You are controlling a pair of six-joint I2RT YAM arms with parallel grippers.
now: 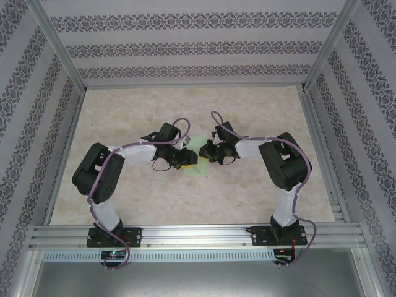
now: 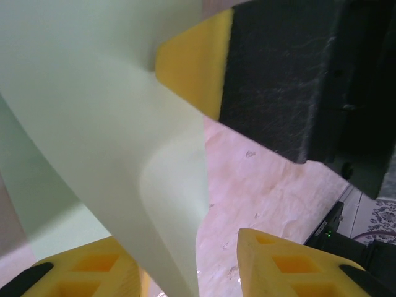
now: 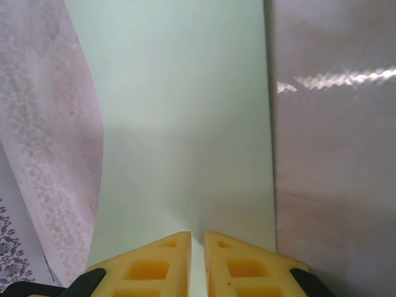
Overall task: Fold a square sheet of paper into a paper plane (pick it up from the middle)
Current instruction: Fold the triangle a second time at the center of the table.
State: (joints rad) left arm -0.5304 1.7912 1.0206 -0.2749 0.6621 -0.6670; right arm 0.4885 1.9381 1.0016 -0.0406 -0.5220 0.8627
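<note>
The pale green sheet of paper (image 1: 197, 158) is held up over the middle of the table, between my two grippers. My right gripper (image 3: 198, 234) is shut on its near edge, and the sheet (image 3: 185, 124) stretches flat away from the yellow fingertips. My left gripper (image 2: 182, 238) stands open. The curved, bent sheet (image 2: 93, 124) hangs down between its jaws, close to the left finger (image 2: 80, 272) and well apart from the right finger (image 2: 291, 266). The right gripper's yellow finger (image 2: 195, 65) pinches the paper just ahead. From above, both grippers (image 1: 185, 159) (image 1: 208, 154) sit almost tip to tip.
The marbled beige table (image 1: 185, 198) lies below, with aluminium rails (image 1: 198, 235) along the near edge and sides. Patterned walls (image 1: 185, 43) close the cell at the back and on both sides.
</note>
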